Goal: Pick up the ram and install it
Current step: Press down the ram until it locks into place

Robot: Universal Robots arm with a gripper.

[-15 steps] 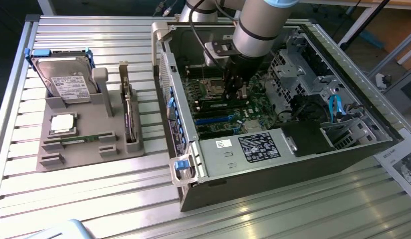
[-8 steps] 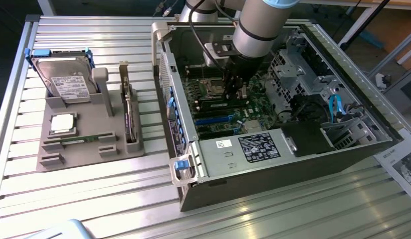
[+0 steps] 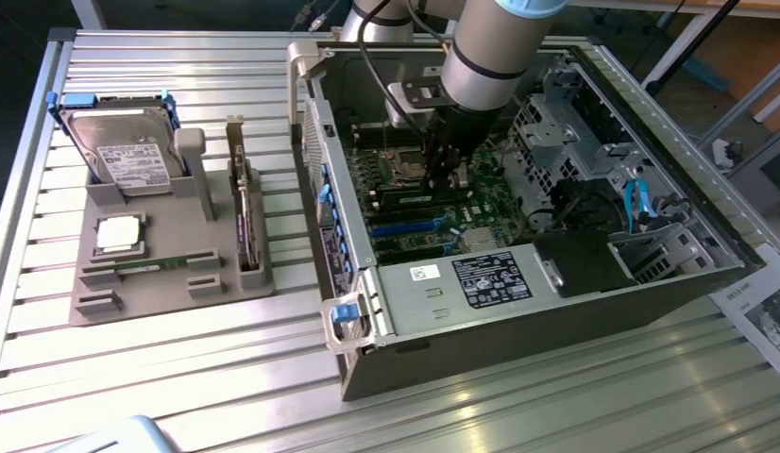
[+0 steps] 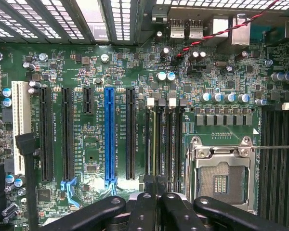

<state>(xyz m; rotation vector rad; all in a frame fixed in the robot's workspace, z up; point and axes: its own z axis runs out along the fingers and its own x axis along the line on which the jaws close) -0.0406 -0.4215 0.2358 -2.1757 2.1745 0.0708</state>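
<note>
My gripper (image 3: 443,170) is down inside the open computer case (image 3: 692,274), fingers drawn together, hanging just over the motherboard (image 4: 86,62). In the wrist view my gripper (image 4: 155,202) sits right at the end of the memory slots (image 4: 164,144) beside the empty processor socket (image 4: 224,175). One of those slots appears to carry a thin pale-edged board standing in it — I take that for the ram (image 4: 153,139), seated or nearly seated, though I cannot tell whether its latches have closed.

In the exterior view the parts tray (image 3: 163,283) lies well to the left of the case, with the hard drive (image 3: 126,151), the silver processor chip (image 3: 118,234) and the upright expansion card (image 3: 245,222) on it.

The risks, as I judge them: if the stick sits tilted, pressing on it could bend the board or leave one end proud of the slot. My fingers are close to the slot clips and the socket's lever — a sideways drift could snag either. And pulling away while touching the stick could lift it out again.
</note>
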